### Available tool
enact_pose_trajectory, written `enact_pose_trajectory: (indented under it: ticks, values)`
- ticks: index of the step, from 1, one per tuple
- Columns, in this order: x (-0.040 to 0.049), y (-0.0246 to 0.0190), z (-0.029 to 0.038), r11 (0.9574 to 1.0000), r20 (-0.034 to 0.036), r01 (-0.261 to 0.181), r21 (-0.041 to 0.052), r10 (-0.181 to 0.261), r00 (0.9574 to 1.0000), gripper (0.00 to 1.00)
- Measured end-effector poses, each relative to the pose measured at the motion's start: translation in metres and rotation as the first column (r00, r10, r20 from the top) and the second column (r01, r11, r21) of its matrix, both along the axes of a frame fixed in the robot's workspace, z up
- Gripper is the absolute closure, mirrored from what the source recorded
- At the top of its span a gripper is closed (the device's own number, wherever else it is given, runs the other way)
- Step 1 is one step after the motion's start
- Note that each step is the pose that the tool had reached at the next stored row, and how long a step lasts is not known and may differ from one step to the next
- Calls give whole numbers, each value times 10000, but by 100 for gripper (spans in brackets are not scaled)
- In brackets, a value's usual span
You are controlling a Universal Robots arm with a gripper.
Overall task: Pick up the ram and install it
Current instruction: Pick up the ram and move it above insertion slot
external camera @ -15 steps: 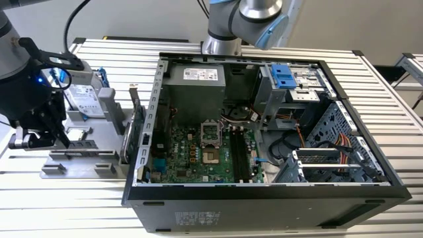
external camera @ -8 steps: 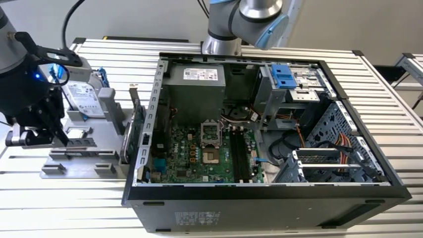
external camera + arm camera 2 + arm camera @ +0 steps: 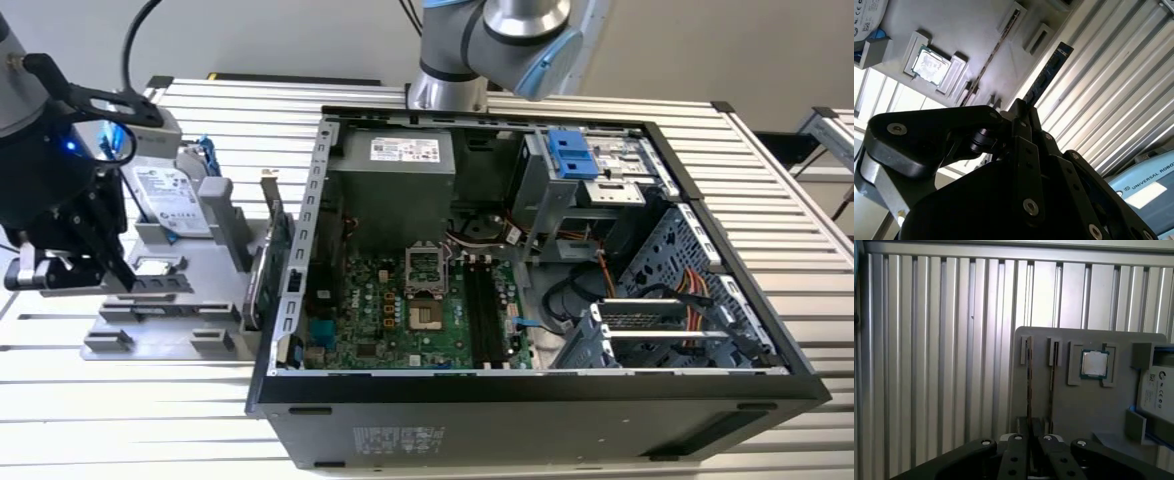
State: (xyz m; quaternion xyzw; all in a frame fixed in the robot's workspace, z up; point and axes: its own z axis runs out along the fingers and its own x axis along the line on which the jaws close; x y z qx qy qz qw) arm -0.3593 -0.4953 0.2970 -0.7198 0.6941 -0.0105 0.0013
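Ram [image 3: 1049, 72], a thin, dark, flat board strip, is pinched between the black metal fingers of the claw [image 3: 1031, 437], which is drawn narrow on it. It sits over the grey holder at the exterior view's left. Its lower edge is clear of the slots.

The counter [image 3: 134, 420] is bright aluminium, ribbed in long slats. On it lies an open black steel computer case [image 3: 534, 400]. Inside are a green motherboard [image 3: 387, 320] with long black slots [image 3: 483, 310] and, on the far side, a grey boxy power supply [image 3: 394, 180].

Just left of the case, the holder [image 3: 160, 335] is matte grey plastic with moulded pockets. A hard drive [image 3: 167, 200] stands in one, and a square silver chip [image 3: 1094, 363] lies in a shallow recess near two narrow slots.
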Motion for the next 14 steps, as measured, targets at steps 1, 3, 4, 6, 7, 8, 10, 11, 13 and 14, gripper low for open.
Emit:
enact_pose_trajectory:
  ticks: [1,3,4,6,7,8,10,11,13,14]
  values:
    - [0,0,6,10000,1,1,1,-1,10000,100]
    - [0,0,20,10000,0,0,0,0,10000,100]
    - [0,0,27,10000,0,0,0,0,10000,100]
    - [0,0,38,10000,1,0,1,0,10000,100]
    - [0,0,44,10000,0,0,1,0,10000,100]
    - [0,0,50,10000,1,0,0,0,10000,100]
    - [0,0,61,10000,0,0,0,0,10000,100]
    - [0,0,67,10000,0,0,0,0,10000,100]
    - [0,0,79,10000,0,0,0,0,10000,100]
    - [0,0,86,10000,0,0,0,0,10000,100]
